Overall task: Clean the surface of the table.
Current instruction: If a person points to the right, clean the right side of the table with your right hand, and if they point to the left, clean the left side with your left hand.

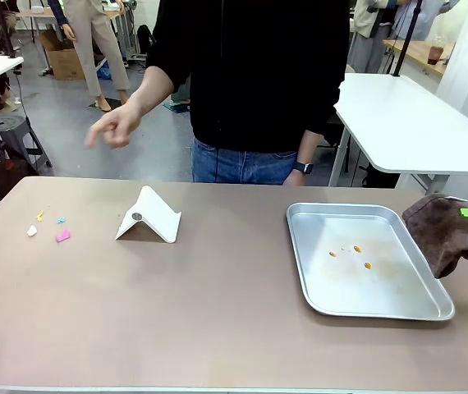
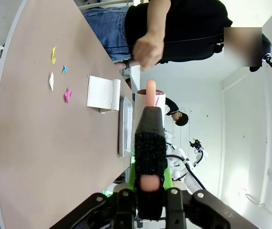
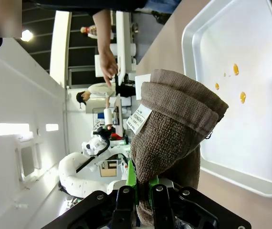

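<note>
Cleaning looks barely begun: small coloured paper scraps (image 1: 53,228) litter the left of the wide, matte tan-brown desk (image 1: 217,320), and orange crumbs (image 1: 357,249) dot the shiny metal tray (image 1: 341,287). The right jaws clamp a brown terry cloth (image 1: 441,234) hanging beside the tray. The left jaws grip a lint roller by its black-and-pink handle (image 2: 149,152), raised clear of the desk.

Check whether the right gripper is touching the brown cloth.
Touching. In the right wrist view the right gripper is shut on the lower end of the brown cloth, which rises from between its fingers with no gap.
</note>
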`<state>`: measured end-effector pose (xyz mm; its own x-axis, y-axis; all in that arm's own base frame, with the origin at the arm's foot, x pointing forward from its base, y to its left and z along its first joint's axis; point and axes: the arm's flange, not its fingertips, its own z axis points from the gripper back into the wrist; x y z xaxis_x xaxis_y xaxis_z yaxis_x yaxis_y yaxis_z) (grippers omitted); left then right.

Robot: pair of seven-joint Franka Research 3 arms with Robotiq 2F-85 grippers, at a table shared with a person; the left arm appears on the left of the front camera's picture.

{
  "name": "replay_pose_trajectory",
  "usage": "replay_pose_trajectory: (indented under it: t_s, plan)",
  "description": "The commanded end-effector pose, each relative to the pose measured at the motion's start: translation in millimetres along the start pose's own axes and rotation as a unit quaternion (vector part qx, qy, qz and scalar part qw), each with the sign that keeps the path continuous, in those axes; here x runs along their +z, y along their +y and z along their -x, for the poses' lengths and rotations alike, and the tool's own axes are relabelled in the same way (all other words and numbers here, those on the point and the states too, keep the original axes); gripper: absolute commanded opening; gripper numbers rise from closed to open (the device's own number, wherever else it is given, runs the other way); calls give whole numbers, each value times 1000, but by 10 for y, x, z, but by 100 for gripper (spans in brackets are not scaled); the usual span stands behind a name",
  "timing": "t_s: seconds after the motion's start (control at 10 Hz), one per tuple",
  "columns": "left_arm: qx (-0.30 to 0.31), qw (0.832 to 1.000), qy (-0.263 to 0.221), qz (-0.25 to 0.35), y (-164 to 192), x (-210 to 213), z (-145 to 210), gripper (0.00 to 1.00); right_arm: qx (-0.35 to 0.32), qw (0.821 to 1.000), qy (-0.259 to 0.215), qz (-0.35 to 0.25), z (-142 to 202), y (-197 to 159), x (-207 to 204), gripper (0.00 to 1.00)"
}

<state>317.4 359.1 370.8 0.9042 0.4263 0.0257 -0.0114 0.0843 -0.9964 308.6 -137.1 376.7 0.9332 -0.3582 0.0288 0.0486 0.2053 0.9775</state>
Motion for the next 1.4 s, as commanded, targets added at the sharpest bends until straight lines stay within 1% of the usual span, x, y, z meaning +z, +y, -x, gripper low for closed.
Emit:
replay_pose_trajectory:
  t_s: [0.0,0.7,0.8,1.0,1.1,1.2,1.3]
  plan:
    - [-8,1000,1,1,-8,18,18,7,2,1000,-2,-2,5,17,20,0]
    - [-8,1000,1,1,-8,18,18,7,2,1000,-2,-2,5,17,20,0]
    - [0,1000,0,0,0,0,0,22,2,1000,-2,-2,5,17,20,0]
    - [-20,998,21,-61,-14,-181,-11,22,2,1000,-2,-2,5,17,20,0]
    - [-23,996,19,-87,0,-282,-54,22,2,1000,-2,-2,5,17,20,0]
    - [-32,994,14,-108,22,-348,-111,22,2,1000,-2,-2,5,17,20,0]
    - [-45,988,-11,-145,42,-388,-187,22,2,1000,-2,-2,5,17,20,0]
